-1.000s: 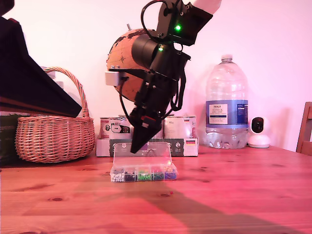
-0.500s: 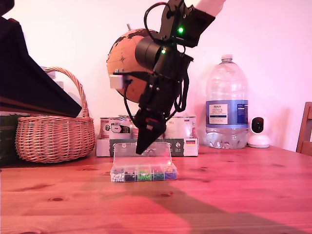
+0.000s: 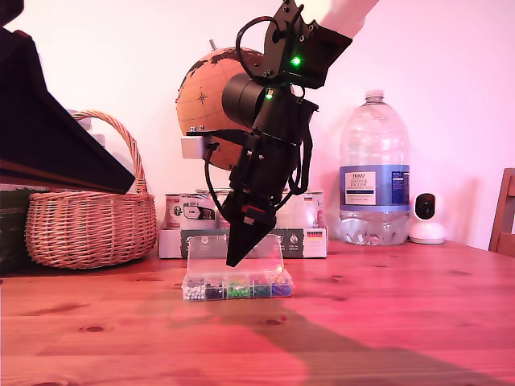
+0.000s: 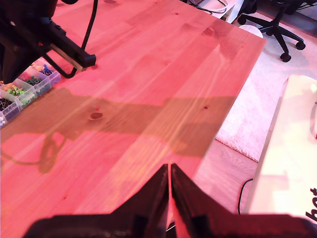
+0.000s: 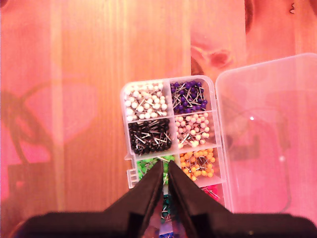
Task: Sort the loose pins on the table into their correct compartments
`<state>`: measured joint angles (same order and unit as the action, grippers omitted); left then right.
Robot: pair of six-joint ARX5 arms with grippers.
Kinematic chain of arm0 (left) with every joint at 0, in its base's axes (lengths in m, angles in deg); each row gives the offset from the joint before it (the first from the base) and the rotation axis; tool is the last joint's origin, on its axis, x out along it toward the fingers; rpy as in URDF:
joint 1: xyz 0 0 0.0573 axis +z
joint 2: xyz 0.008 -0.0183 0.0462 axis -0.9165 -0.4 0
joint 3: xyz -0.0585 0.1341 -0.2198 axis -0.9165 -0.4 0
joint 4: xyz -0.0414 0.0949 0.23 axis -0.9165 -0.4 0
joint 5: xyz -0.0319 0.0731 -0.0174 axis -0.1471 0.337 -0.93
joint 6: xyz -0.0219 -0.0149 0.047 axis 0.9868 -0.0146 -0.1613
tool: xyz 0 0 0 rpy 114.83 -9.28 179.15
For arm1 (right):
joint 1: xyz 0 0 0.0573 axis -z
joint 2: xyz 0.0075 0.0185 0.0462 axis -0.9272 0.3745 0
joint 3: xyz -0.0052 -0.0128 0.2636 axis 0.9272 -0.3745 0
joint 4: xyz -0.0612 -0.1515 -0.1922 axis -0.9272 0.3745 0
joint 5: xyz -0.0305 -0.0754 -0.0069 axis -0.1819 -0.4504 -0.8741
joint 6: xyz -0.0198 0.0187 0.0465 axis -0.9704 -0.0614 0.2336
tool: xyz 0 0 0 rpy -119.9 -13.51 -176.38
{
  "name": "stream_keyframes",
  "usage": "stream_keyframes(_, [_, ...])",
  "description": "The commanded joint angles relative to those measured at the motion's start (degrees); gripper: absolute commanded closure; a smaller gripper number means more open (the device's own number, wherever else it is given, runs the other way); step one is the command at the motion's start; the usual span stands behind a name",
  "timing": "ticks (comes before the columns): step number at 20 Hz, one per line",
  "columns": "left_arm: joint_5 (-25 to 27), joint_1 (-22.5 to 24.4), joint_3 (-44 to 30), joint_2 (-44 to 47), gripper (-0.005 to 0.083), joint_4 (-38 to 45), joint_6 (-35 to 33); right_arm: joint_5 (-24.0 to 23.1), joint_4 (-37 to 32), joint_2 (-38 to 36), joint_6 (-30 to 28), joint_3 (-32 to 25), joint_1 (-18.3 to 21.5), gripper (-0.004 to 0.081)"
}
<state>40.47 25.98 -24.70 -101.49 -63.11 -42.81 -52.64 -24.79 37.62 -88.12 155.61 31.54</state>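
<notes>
My second gripper (image 5: 164,171), two dark tapered fingers nearly touching, hangs directly over the green-pin cell of the small clear plastic organiser box (image 5: 171,136). Whether a tiny green-headed pin sits between the tips I cannot tell; no loose pin can be picked out. The fingers hide the cells beneath them. Beyond the tips lie cells of glossy white, black, purple, pale pink and orange ball-headed pins, with the hinged clear lid (image 5: 267,134) lying open just beside. My first gripper (image 4: 169,184), dark pointed fingers pressed almost together with nothing seen between them, is above bare reddish-brown pine plank table (image 4: 148,89), well apart from the box.
</notes>
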Motion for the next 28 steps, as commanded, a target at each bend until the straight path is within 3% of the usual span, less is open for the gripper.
stream_keyframes(1, [0.02, 0.04, 0.31, -0.24, 0.0795, 0.46, -0.22, 0.42, 0.02, 2.25, 0.22, -0.55, -0.20, 0.0781])
stream_keyframes(19, [0.02, 0.04, 0.31, -0.24, 0.0795, 0.46, -0.22, 0.39, -0.04, 2.29, 0.24, -0.55, -0.26, 0.0716])
stream_keyframes(22, [0.02, 0.04, 0.31, -0.24, 0.0795, 0.46, -0.24, 0.39, -0.09, 2.29, 0.24, -0.55, -0.26, 0.0731])
stream_keyframes(24, [0.02, 0.04, 0.31, -0.24, 0.0795, 0.46, -0.22, 0.11, 0.13, 2.27, 0.24, -0.52, -0.26, 0.0783])
stream_keyframes(28, [0.02, 0.04, 0.31, -0.24, 0.0795, 0.46, -0.24, -0.33, 1.51, 0.52, 0.04, -0.52, -0.66, 0.0783])
